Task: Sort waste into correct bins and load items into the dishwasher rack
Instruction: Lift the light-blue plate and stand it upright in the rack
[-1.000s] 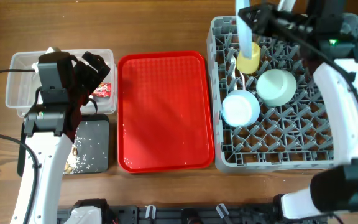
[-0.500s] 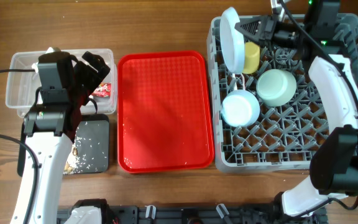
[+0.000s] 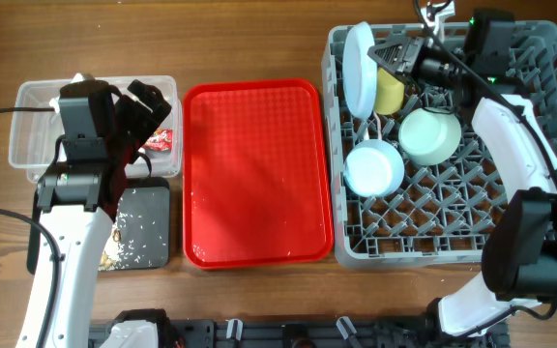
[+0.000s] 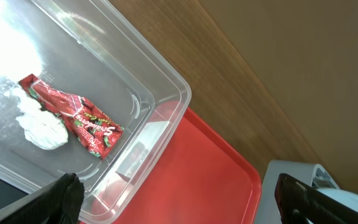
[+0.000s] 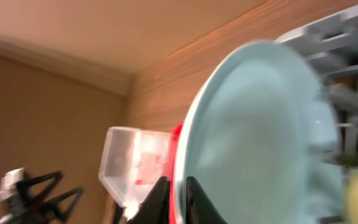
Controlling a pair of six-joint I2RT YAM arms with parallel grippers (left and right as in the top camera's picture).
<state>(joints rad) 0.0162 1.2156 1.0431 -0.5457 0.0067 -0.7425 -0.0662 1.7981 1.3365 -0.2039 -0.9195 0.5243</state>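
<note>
R pincer (image 5: pixel 176 185) grips plate (image 5: pixel 253 124) rim; blurred, rack (image 5: pixel 344 34) mostly hidden.

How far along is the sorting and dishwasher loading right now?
Done: wrapper and tissue lie in the clear tub, crumbs on the black tray; cup, green bowl and small blue bowl sit in the rack. In hand: the right gripper holds the plate on edge beside the cup. Left: releasing it; the spoon and fork I can't make out.
</note>
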